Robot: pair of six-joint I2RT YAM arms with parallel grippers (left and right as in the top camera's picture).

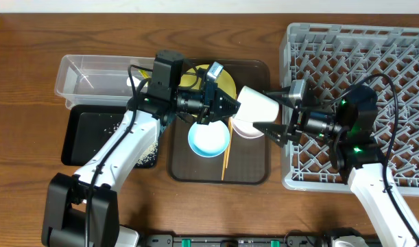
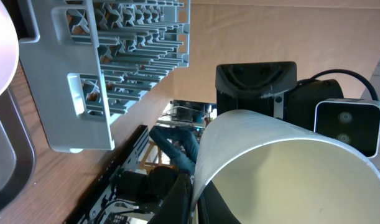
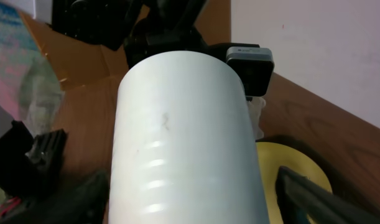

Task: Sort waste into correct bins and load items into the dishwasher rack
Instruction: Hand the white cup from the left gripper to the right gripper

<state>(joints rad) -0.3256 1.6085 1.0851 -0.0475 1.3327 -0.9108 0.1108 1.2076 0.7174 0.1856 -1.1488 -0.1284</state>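
Holding cup [image 1: 256, 103] mid-air over brown tray [image 1: 254, 171]: L gripper [image 1: 231, 108] clamped on cup rim. R gripper [image 1: 264, 112] jaws spread, fingers [image 3: 301, 193] either side of cup body, contact unclear. Blue bowl [image 1: 209, 139], pinkish bowl [image 1: 245, 130], chopsticks [image 1: 225, 159], yellow plate [image 1: 227, 85] on tray. Rack [image 1: 401, 55] at R.

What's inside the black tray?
White rice-like scraps lie scattered in the black tray, thickest beside the left arm. That arm crosses over the tray, so whatever lies beneath it is hidden.
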